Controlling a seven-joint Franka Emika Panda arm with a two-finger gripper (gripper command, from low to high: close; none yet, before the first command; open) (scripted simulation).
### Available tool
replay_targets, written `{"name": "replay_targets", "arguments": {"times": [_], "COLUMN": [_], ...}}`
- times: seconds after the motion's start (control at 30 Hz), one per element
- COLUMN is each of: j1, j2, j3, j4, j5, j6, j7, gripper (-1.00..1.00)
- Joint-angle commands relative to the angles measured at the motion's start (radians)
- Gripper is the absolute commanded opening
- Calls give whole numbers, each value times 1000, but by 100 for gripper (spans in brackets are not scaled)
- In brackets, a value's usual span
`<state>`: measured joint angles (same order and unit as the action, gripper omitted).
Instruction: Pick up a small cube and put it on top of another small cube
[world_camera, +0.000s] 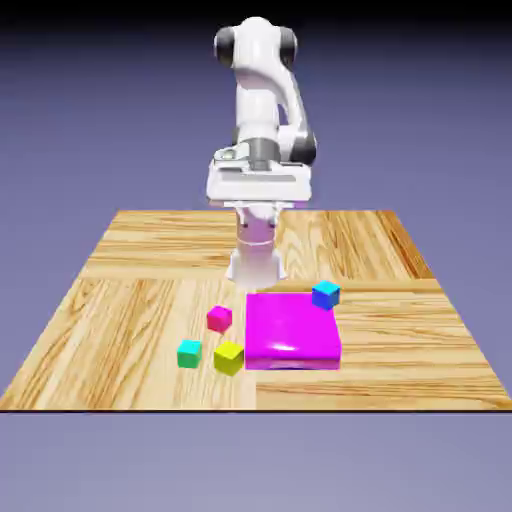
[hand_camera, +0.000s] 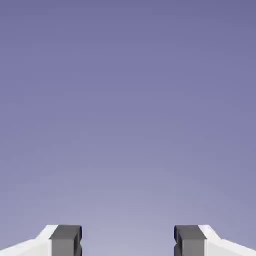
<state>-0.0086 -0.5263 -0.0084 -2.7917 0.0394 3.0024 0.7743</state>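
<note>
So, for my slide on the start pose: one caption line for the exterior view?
Franka arm raised behind four small cubes and a magenta slab on the wooden table.

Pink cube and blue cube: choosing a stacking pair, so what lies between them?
In the exterior view, a strip of bare table and most of the magenta slab's width lie between the pink cube and blue cube.

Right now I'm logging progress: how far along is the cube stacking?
Nothing is done: the small pink cube, teal cube and yellow cube all sit apart on the wooden table, and the blue cube sits on the magenta slab. The gripper is open, empty, facing backdrop. Picking and stacking remain.
</note>
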Motion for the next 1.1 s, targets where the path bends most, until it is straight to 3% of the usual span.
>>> {"name": "replay_targets", "arguments": {"times": [0.0, 0.67, 0.87, 0.9, 1.07], "j1": [-17, -358, -375, -375, -367], "j2": [36, 761, 951, 951, 806], "j3": [-7, -147, -64, -64, -135], "j4": [15, 318, 357, 357, 330], "j5": [33, 686, 865, 865, 728], "j6": [-29, -602, -492, -492, -594], "j7": [28, 580, 469, 469, 572], "gripper": [0, 0, 0, -100, -100]}}
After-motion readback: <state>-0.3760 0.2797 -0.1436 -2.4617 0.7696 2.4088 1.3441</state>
